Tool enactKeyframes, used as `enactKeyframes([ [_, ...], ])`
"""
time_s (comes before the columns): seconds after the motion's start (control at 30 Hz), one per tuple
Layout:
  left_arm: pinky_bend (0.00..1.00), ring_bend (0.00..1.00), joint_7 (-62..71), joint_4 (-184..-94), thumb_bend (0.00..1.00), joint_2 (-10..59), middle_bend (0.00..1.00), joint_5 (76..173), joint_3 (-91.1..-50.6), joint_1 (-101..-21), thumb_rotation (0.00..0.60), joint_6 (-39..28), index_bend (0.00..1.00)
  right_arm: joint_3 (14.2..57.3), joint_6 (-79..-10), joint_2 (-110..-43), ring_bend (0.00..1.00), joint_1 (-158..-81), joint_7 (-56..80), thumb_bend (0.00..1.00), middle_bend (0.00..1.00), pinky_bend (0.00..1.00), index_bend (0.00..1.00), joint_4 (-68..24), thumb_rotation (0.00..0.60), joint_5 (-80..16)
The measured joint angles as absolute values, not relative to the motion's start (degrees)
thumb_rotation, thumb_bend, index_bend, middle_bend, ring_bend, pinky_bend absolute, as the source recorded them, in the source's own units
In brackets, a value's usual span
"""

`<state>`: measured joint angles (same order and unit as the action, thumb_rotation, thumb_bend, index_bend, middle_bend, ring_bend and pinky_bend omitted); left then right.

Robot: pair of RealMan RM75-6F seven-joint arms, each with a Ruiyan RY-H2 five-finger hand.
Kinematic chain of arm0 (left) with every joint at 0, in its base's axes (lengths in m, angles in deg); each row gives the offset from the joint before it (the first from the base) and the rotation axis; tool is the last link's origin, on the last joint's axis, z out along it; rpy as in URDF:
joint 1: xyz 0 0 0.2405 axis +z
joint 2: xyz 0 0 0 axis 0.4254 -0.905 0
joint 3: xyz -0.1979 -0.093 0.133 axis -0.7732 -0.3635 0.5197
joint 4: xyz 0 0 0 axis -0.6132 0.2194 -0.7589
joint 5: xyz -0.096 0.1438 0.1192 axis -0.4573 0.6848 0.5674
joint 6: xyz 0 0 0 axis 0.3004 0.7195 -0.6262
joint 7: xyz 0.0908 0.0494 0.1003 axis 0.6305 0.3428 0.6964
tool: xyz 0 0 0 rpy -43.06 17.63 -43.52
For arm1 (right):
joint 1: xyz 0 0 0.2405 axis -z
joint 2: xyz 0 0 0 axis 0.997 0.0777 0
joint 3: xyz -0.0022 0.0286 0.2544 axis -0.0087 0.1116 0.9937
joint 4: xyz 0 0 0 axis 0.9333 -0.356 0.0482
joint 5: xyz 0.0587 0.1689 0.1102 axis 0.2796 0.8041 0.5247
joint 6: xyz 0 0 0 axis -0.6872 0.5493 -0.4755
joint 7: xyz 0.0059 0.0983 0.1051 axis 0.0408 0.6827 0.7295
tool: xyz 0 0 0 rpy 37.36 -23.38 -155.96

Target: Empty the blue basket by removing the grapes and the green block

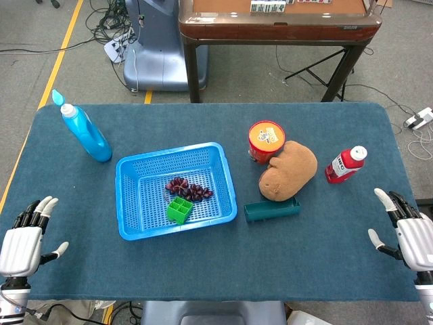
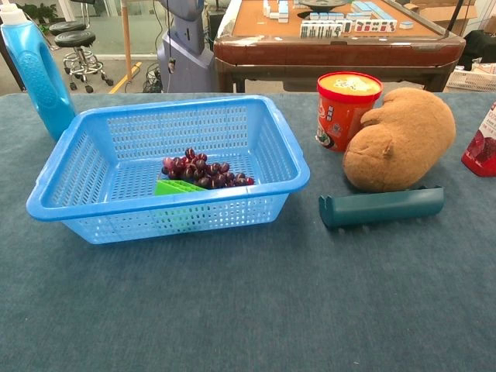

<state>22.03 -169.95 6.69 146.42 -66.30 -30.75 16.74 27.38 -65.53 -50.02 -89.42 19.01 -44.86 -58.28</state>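
Hovering over the near corners of the dark blue cloth-covered worktop (image 1: 203, 271), our two hands hold nothing. Our left hand (image 1: 24, 240) hovers at the near left edge with its white-tipped fingers (image 1: 46, 203) spread apart; our right hand (image 1: 409, 233) hovers at the near right edge, fingers (image 1: 384, 198) likewise apart. Neither shows in the chest view.

Between them, left of centre, stands the blue perforated plastic basket (image 1: 132, 203). Inside it lies the bunch of dark purple grapes (image 1: 188, 189), and just in front of the bunch, touching it or nearly so, the green ridged plastic block (image 1: 180, 209). Both lie well apart from either hand's fingers — the left hand is the nearer of the two.

Behind the basket's left corner stands a blue plastic detergent bottle (image 1: 84, 132). To the basket's right are a red paper cup with a yellow lid (image 1: 266, 141), a brown plush animal (image 1: 289, 170) leaning against the cup, and a dark teal plastic trough (image 1: 272, 209) lying just in front of the plush. Farther right lies a red bottle with a white cap (image 1: 346, 164).
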Motion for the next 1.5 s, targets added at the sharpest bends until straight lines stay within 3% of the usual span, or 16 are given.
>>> enactKeyframes([
  [0.53, 0.15, 0.09, 21.1, -169.5, 0.19, 6.5, 0.09, 146.5, -66.3, -30.3, 0.6, 17.4, 0.12, 27.4, -64.2, -49.1, 0.09, -90.9, 19.5, 0.33, 0.15, 0.23, 0.07, -46.2, 0.6, -60.0],
  [0.83, 0.15, 0.09, 20.6, -169.5, 0.19, 6.3, 0.09, 147.3, -66.0, -30.1, 0.6, 17.5, 0.12, 28.3, -59.0, -48.4, 0.1, -96.5, 18.0, 0.33, 0.15, 0.24, 0.07, -49.6, 0.6, -64.1],
  [1.2, 0.15, 0.09, 19.5, -169.2, 0.19, 5.6, 0.09, 148.0, -65.7, -29.3, 0.6, 18.5, 0.12, 34.2, -42.1, -49.7, 0.1, -111.7, 15.4, 0.33, 0.15, 0.27, 0.07, -54.9, 0.6, -62.4],
  [1.5, 0.15, 0.09, 18.5, -168.6, 0.19, 4.4, 0.09, 149.0, -65.2, -28.5, 0.6, 19.5, 0.12, 41.1, -24.7, -57.4, 0.1, -128.8, 9.8, 0.33, 0.17, 0.29, 0.13, -53.0, 0.6, -46.9],
])
